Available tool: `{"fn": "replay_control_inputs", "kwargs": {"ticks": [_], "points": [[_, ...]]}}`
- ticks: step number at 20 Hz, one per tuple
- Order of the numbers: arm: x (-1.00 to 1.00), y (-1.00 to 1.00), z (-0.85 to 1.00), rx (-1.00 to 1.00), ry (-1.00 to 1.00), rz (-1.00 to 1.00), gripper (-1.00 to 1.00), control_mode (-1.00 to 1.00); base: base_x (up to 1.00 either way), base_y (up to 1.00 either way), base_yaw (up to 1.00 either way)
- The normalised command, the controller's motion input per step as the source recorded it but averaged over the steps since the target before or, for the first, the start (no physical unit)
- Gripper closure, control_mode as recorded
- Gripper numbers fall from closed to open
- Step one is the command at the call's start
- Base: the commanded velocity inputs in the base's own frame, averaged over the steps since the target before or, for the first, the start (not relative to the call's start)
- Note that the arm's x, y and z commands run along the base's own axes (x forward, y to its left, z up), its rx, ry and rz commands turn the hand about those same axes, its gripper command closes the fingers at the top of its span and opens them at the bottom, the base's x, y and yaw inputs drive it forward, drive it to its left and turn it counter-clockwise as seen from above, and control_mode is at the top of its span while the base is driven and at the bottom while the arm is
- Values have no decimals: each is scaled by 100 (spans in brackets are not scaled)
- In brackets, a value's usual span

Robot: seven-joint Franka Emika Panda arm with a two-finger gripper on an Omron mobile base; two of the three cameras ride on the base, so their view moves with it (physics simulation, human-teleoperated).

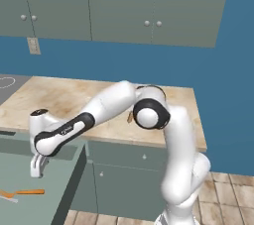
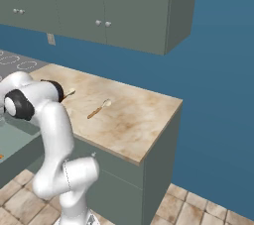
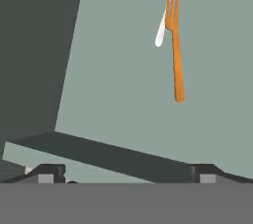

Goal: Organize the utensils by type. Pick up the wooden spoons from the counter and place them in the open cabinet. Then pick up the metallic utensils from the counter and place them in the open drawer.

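My gripper (image 1: 38, 167) hangs open and empty just above the open drawer (image 1: 57, 179), at the left end of the counter (image 1: 74, 97). On the drawer floor (image 3: 118, 70) a thin silver-white metallic utensil (image 3: 161, 30) lies crossed by an orange fork (image 3: 176, 55), well ahead of my fingertips (image 3: 47, 173). The same pair (image 1: 20, 193) shows in the left base view. One wooden spoon (image 2: 99, 108) lies mid-counter. A second wooden spoon (image 2: 69, 92) lies partly hidden behind my arm. The open cabinet is out of view.
Grey-green wall cabinets (image 1: 119, 6) with shut doors hang over the counter. A stovetop (image 2: 12, 60) sits to the left. The counter ends at its right edge (image 2: 173, 115), with tiled floor (image 2: 198, 209) beyond. My elbow (image 1: 149, 112) hangs over the counter front.
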Motion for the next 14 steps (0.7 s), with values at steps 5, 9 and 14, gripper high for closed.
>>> {"fn": "replay_control_inputs", "kwargs": {"ticks": [5, 9, 14], "points": [[-8, -63, 83, -1, 0, -11, -100, -100, 0, 0, 0], [-6, -37, 57, -13, 0, -17, -100, -100, 0, 0, 0], [-23, -44, 58, -2, 1, -26, -100, -100, 0, 0, 0]]}}
